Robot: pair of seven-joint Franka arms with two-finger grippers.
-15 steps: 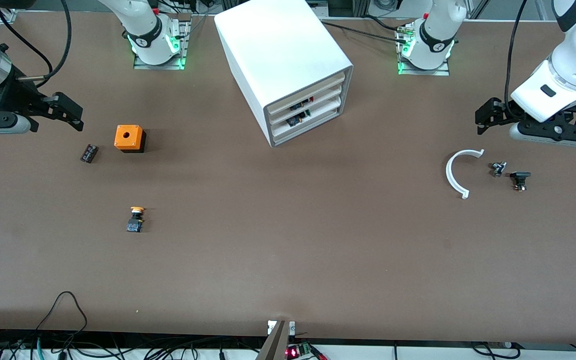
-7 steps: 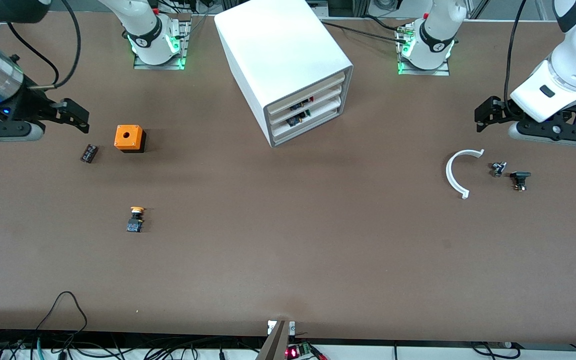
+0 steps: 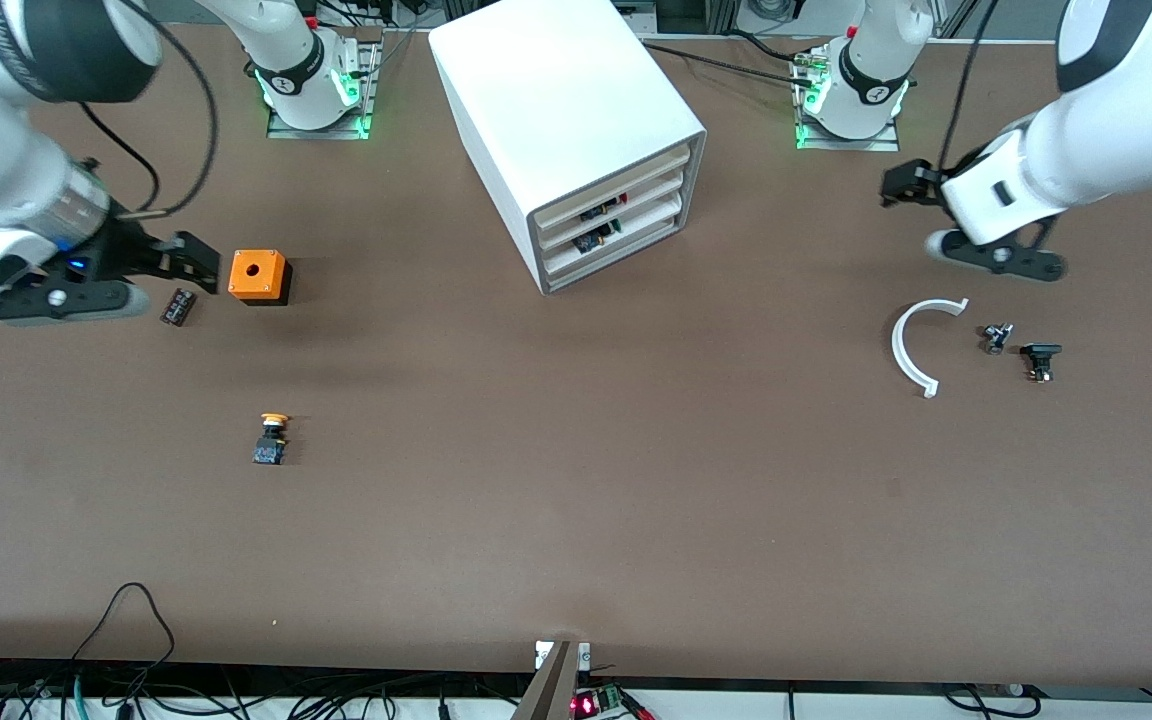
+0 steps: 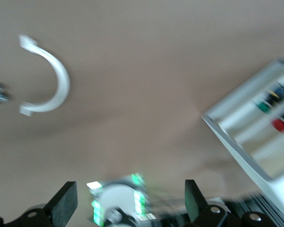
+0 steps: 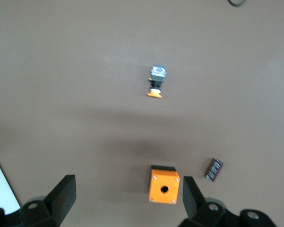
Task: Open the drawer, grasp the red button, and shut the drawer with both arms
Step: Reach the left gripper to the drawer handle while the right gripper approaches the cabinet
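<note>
The cabinet [image 3: 576, 140] stands on the desk [image 3: 576, 500] between the two arm bases, its three drawers all pushed in. The drawer [image 3: 612, 215] is the middle one, and through its front small parts show. In the left wrist view a red cap [image 4: 279, 125] shows in the cabinet's front; I take it for the button, though which drawer holds it I cannot tell from that view.

The right tool [image 3: 198, 258] hangs over the desk at the right arm's end, just beside the orange cube [image 3: 259, 277] and above the small black part [image 3: 178, 306]. Its fingers [image 5: 61, 194] stand wide apart with nothing between them. The yellow-capped switch [image 3: 273, 439] lies nearer the front camera than the cube, well apart from it.

The left tool [image 3: 904, 185] hangs over the desk toward the left arm's end, between the left base and the white arc [image 3: 916, 345]. Its fingers [image 4: 64, 203] are wide too, and hold nothing. Beside the arc, toward the left arm's end, lie a small metal part [image 3: 997, 337] and a black part [image 3: 1040, 360], close to each other but not touching.

Both tools are well apart from the cabinet
</note>
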